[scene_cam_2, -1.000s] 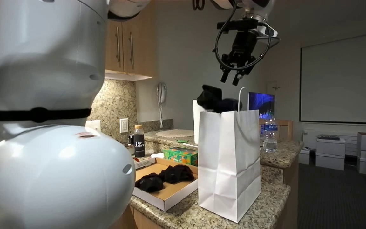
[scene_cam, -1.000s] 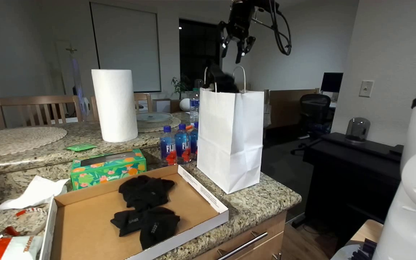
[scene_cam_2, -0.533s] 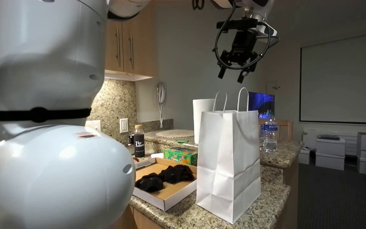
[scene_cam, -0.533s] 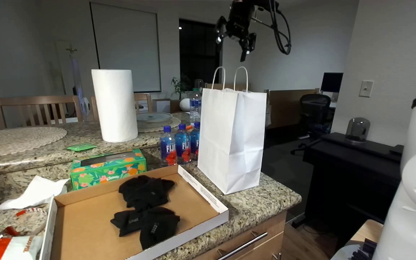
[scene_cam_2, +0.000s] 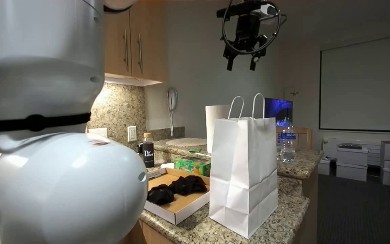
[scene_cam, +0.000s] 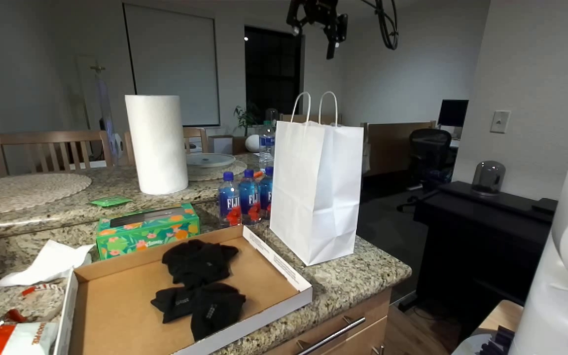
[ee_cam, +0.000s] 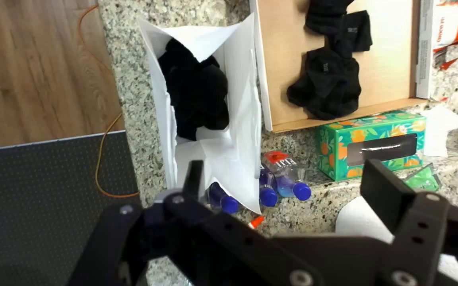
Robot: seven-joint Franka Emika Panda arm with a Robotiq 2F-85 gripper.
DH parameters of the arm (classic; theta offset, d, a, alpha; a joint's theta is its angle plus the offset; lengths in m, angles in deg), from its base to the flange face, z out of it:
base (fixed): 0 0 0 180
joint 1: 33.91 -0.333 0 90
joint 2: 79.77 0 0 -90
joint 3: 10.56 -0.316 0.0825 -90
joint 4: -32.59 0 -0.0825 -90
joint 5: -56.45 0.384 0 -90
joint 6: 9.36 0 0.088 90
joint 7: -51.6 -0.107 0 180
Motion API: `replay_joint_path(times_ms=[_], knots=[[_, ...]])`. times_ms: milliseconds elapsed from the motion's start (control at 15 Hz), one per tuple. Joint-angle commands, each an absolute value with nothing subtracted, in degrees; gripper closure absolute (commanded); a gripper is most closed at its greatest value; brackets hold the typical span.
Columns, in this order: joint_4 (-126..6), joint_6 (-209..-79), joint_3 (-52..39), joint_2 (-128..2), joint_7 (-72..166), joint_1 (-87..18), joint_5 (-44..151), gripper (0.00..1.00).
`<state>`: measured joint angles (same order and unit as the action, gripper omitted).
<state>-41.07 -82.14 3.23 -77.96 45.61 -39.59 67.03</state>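
Tissue box (scene_cam: 148, 229) heads our left-to-right check in an exterior view; a paper towel roll (scene_cam: 158, 148) stands beyond it, and black garments (scene_cam: 200, 266) lie in a cardboard tray (scene_cam: 116, 305) in front. We then count 3 water bottles (scene_cam: 249, 197) beside a white paper bag (scene_cam: 313, 192). The bag stands upright on the counter (scene_cam: 377, 268), below the gripper (scene_cam: 313, 43) in both exterior views and well apart from it. We find the jaws spread, holding nothing. In the wrist view, the bag's longer side runs crosswise to the jaws' spread, and black cloth (ee_cam: 199, 91) lies inside. We judge its 2 upright handles (scene_cam: 336, 108) the nearest obstruction under the gripper.
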Motion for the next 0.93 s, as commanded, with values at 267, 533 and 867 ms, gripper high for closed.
replay_joint_path(times_ms=[267,533,867], knots=[[-58.2,-105.1,-5.9,-91.7,32.9,-47.8,58.1,0.0],[-70.0,-113.7,-15.6,-97.0,24.0,-46.1,59.8,0.0],[-72.2,-115.6,-20.8,-95.9,21.8,-44.3,59.7,0.0]])
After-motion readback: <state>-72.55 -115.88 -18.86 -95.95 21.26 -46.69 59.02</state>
